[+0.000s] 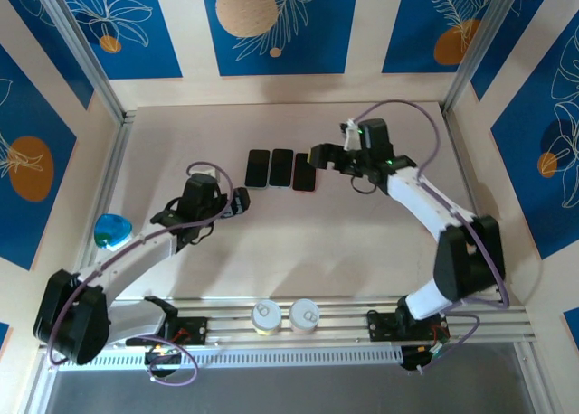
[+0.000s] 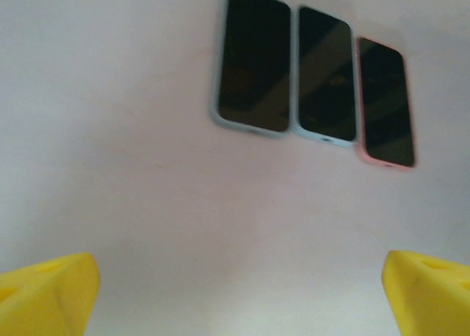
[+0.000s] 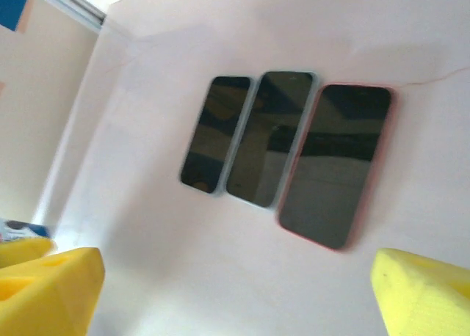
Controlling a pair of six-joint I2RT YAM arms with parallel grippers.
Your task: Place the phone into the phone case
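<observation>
Three cased phones (image 1: pixel 281 168) lie side by side between the left gripper (image 1: pixel 239 201) and right gripper (image 1: pixel 322 155), both spread wide, holding nothing.

We see three phones in a row far out on the table (image 1: pixel 362 242): left phone (image 1: pixel 258 168), middle phone (image 1: pixel 281 167) and right phone (image 1: pixel 304 173), lying side by side. The left gripper (image 1: pixel 239 201) sits nearer and left of the row, and the right gripper (image 1: pixel 318 155) sits just right of it. Two round tins (image 1: pixel 266 316) stand side by side on the rail (image 1: pixel 452 316) at the near edge.
</observation>
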